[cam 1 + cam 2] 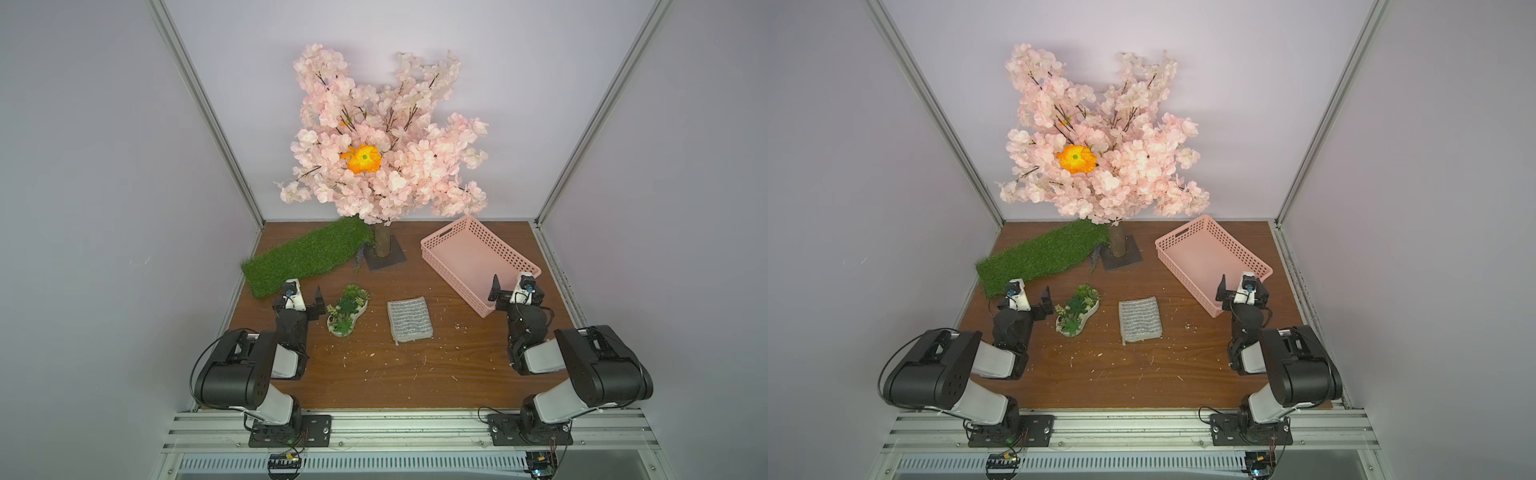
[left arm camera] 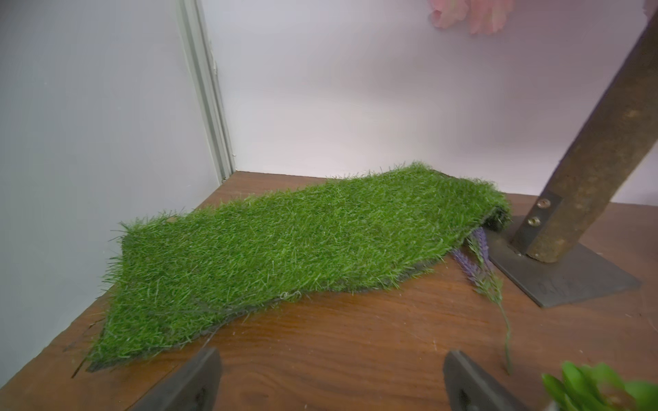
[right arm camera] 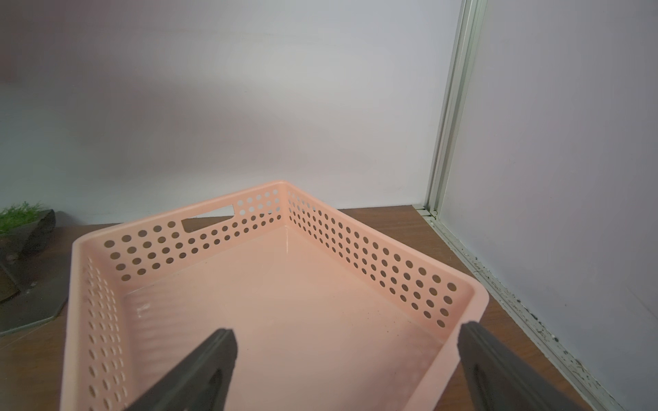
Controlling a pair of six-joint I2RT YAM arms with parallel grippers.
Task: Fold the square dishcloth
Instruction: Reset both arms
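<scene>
A grey striped dishcloth [image 1: 409, 319] lies flat near the middle of the wooden counter [image 1: 415, 374] in both top views, touched by neither arm. It sits between a small white planter [image 1: 347, 309] of green succulents on its left and a pink basket [image 1: 511, 253] further back on its right, apart from both.

The left gripper [image 2: 331, 380] hovers beside the planter, its jaws spread wide and holding nothing; in the left wrist view they frame bare wood in front of a green grass mat [image 2: 285, 249]. A purple sprig [image 2: 480, 263] pokes out from under the mat's raised far end, next to the metal base plate [image 2: 569, 281] of a blossom tree [image 1: 382, 137] that rises against the back wall. One orange flower [image 1: 363, 158] shows among the pink blooms.

The right gripper [image 3: 349, 363] hangs over the near end of the basket, jaws likewise released and empty; the right wrist view looks down into the basket's perforated walls and bare floor. In a top view the same gripper [image 1: 1241, 291] overlaps the basket's near rim.

Pale crumbs [image 1: 370, 355] speckle the counter in front of the cloth.
</scene>
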